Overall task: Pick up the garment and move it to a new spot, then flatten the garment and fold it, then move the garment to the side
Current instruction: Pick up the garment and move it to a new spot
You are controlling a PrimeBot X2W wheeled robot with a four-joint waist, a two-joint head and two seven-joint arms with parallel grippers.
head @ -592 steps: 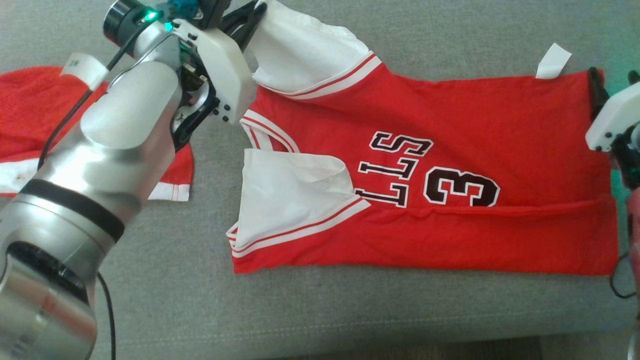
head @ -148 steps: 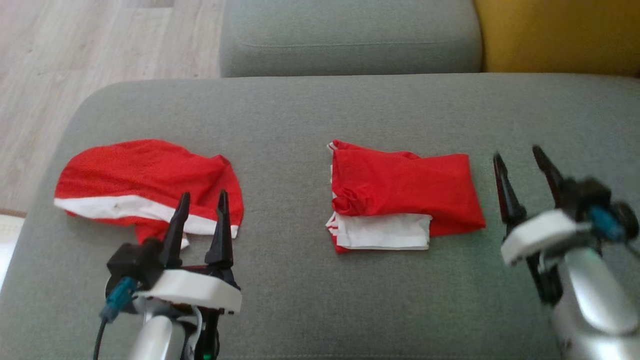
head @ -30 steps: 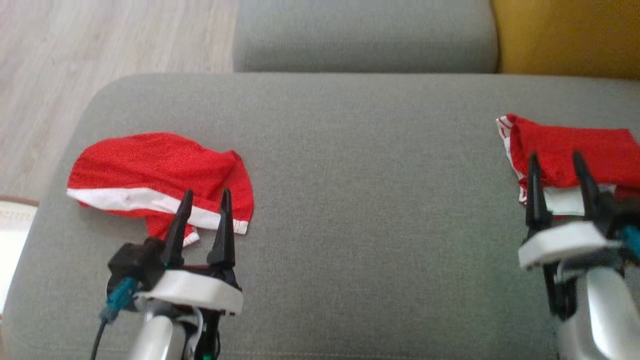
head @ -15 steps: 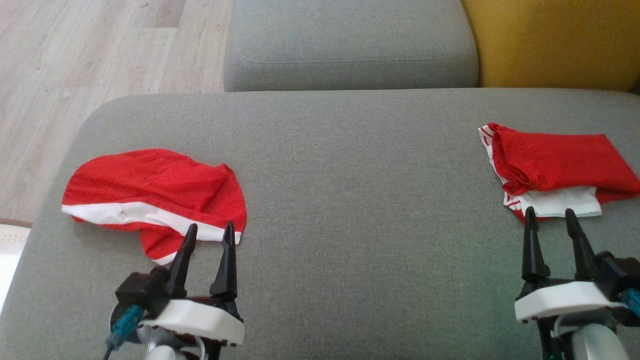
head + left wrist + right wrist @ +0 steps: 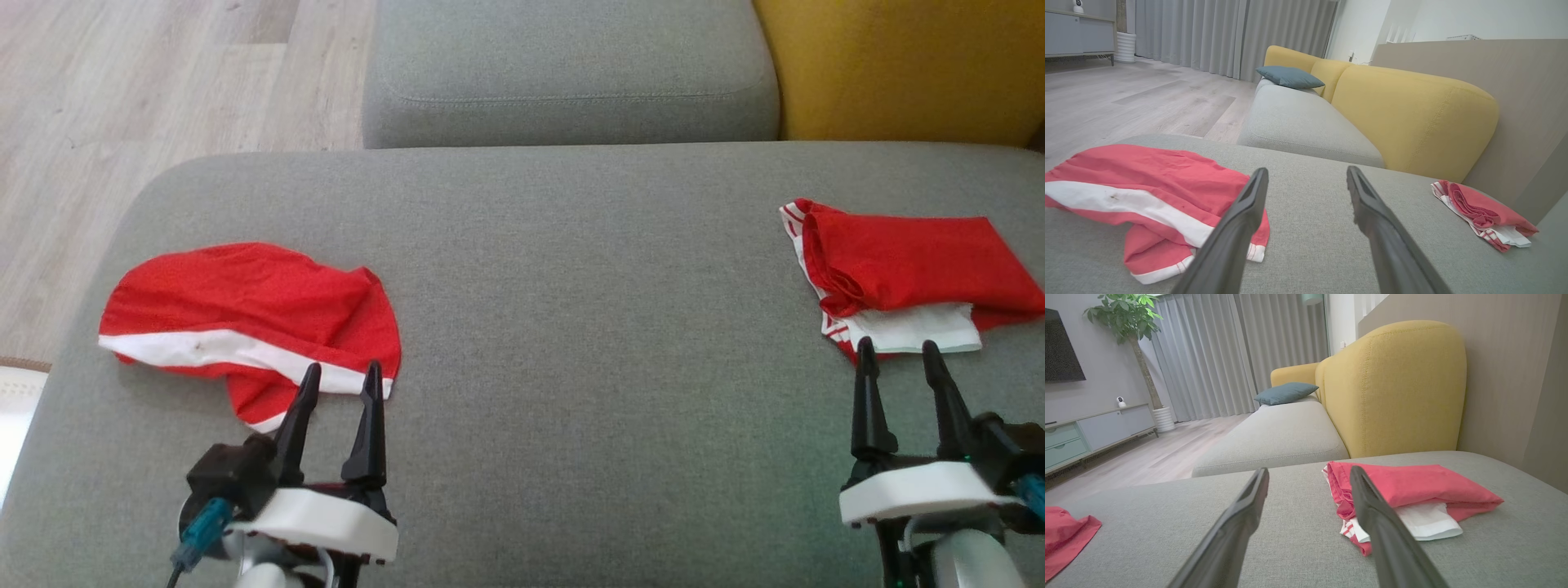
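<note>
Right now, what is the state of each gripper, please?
Left gripper: open, holding nothing.
Right gripper: open, holding nothing.

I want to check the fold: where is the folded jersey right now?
In the head view the folded jersey lies at the right end of the grey cushion, just beyond the open right gripper.

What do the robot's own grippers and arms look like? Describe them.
The left gripper and right gripper each have two long, tapering black fingers on a rounded white housing. A teal connector and black cable sit beside it; the forearm is silver.
</note>
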